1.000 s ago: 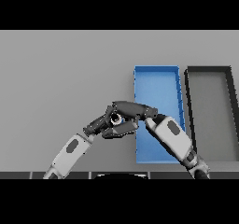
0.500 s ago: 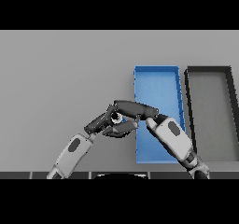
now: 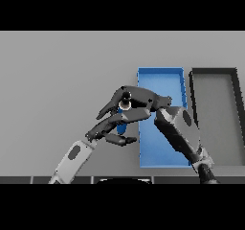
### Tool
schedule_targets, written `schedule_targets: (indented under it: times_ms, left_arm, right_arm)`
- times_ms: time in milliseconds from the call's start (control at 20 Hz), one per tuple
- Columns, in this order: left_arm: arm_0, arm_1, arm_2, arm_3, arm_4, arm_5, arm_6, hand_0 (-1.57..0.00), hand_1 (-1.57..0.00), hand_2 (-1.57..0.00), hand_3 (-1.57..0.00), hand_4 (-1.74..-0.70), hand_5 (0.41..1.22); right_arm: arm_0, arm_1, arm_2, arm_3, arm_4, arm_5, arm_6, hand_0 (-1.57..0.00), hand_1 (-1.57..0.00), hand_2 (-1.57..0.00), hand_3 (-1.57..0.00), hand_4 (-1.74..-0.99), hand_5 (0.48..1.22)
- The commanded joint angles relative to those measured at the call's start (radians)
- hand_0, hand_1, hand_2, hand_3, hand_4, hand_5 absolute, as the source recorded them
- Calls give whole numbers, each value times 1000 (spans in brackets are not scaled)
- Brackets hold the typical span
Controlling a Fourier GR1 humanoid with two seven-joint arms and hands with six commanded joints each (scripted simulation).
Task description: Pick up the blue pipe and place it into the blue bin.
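Head view: grey bin [image 3: 214, 119] beside blue bin [image 3: 162, 143]

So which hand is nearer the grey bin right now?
Right. The right hand hovers over the left edge of the blue bin, which sits beside the grey bin. The left hand is lower and further left, over the table.

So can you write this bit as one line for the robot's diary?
stage: handover | blue pipe: between both hands, left of blue bin | right hand: curled over pipe | left hand: fingers against it | grey bin: unused
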Motion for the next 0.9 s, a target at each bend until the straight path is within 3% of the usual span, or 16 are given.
schedule_targets:
  times_ms: [0, 150, 200, 350, 450, 700, 850]
  left_arm:
    - [-6, 1, 5, -3, 5, -1, 3, -4, -4, -3, -4, -926, 496]
    - [3, 8, 1, -14, 2, -2, -3, -2, -1, -1, -1, -925, 488]
    - [-3, 2, -3, -14, -2, 1, 8, -1, -1, -1, -1, -920, 487]
    - [6, 22, 0, -19, -13, -1, -9, 0, 0, 0, 0, -904, 487]
    - [12, 32, 1, -34, -12, -3, -4, 0, 0, 0, 0, -891, 486]
    - [-11, 21, 10, -14, -9, -1, 14, 1, 1, 1, 1, -883, 481]
    - [-3, 27, 14, -20, -8, 0, 4, 1, 1, 1, 1, -878, 482]
  right_arm:
    - [-64, -7, -23, 14, -23, -18, 3, -1571, -1571, -1571, -1571, -1493, 1221]
    - [-197, -38, -83, 82, -56, -19, -30, -1571, -1571, -1571, -1571, -1495, 1221]
    - [-241, -51, -117, 115, -49, -65, -38, -1571, -1571, -1571, -1571, -1495, 1221]
    - [-310, -101, -186, 228, 30, -132, -71, -1571, -1571, -1571, -1571, -1497, 1221]
    - [-329, -133, -213, 314, 92, -127, -79, -1571, -1571, -1571, -1571, -1498, 1221]
    - [-266, -163, -274, 527, 201, -101, -106, -1571, -1571, -1571, -1571, -1498, 1221]
    - [-185, -167, -285, 584, 264, -124, -83, -1571, -1571, -1571, -1571, -1499, 1221]
